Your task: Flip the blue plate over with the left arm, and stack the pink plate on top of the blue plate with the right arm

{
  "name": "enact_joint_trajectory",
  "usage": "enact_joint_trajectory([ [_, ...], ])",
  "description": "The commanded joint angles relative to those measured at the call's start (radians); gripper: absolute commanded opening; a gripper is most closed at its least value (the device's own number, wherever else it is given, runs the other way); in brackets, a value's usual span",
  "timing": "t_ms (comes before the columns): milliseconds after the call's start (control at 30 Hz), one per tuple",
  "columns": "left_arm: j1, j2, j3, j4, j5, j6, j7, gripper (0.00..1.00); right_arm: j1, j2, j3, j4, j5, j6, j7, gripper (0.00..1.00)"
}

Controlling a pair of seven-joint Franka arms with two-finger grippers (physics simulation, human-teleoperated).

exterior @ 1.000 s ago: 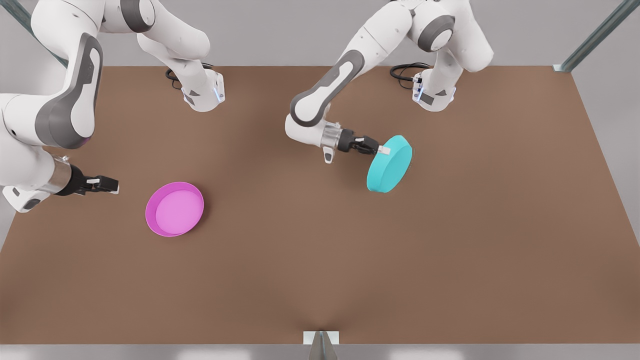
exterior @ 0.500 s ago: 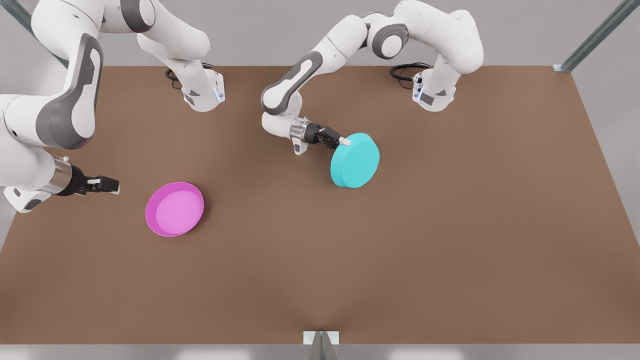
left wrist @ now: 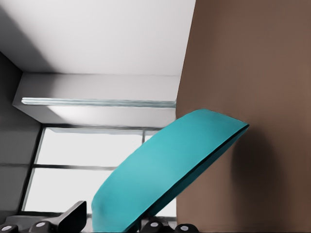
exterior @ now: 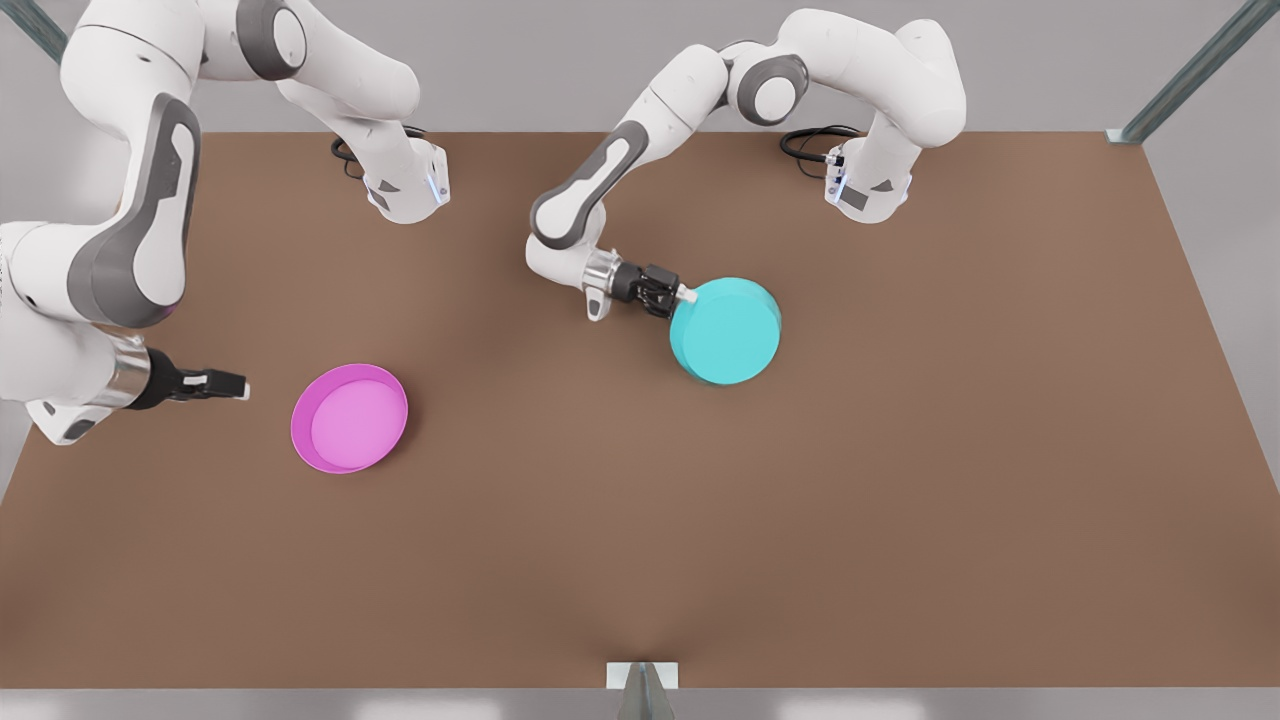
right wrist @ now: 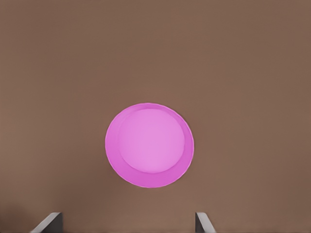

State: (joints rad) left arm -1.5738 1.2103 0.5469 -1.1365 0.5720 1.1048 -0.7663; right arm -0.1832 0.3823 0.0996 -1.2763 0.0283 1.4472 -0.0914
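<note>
2 white robot arms with grey joint bands

Each arm has smooth rounded white shells, a silver metal wrist ring and a small black gripper with pale fingertips; black cables coil at both white bases, which carry small blue lights.

You have the pink plate (exterior: 349,418) resting open side up on the table (exterior: 900,520) toward the front view's left, with the right gripper (exterior: 232,384) just off its left side, apart from it. Well to its right and a little farther back, the left gripper (exterior: 680,295) clamps the far-left rim of the blue plate (exterior: 727,331), which is turned base-up.
</note>
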Motion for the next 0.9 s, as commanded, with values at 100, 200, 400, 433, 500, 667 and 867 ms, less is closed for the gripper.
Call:
enact_joint_trajectory([
  [100, -0.017, 0.000, 0.042, -0.005, -0.188, 0.050, -0.077, 1.00, 0.013, -0.002, 0.005, -0.002, -0.002, -0.002, 0.007, 1.00],
  [200, -0.031, -0.003, 0.131, 0.001, -0.382, 0.144, -0.215, 1.00, 0.013, 0.000, 0.005, -0.017, 0.001, -0.002, 0.016, 1.00],
  [400, -0.042, -0.005, 0.238, 0.006, -0.566, 0.265, -0.471, 1.00, 0.002, 0.018, 0.011, -0.032, 0.005, 0.030, 0.016, 1.00],
  [433, -0.052, -0.003, 0.297, 0.006, -0.655, 0.303, -0.522, 1.00, -0.001, 0.020, 0.011, -0.032, 0.004, 0.030, 0.016, 1.00],
  [500, -0.060, -0.003, 0.363, 0.006, -0.756, 0.329, -0.577, 1.00, -0.009, 0.020, 0.012, -0.034, 0.004, 0.030, 0.016, 1.00],
  [667, -0.071, -0.008, 0.447, 0.006, -0.868, 0.357, -0.677, 1.00, -0.088, 0.017, 0.090, -0.083, 0.005, 0.070, 0.016, 1.00],
  [867, 0.164, -0.489, 0.461, -0.005, -0.965, 0.052, 0.105, 1.00, -0.185, 0.001, 0.215, -0.192, 0.010, 0.165, 0.024, 1.00],
])
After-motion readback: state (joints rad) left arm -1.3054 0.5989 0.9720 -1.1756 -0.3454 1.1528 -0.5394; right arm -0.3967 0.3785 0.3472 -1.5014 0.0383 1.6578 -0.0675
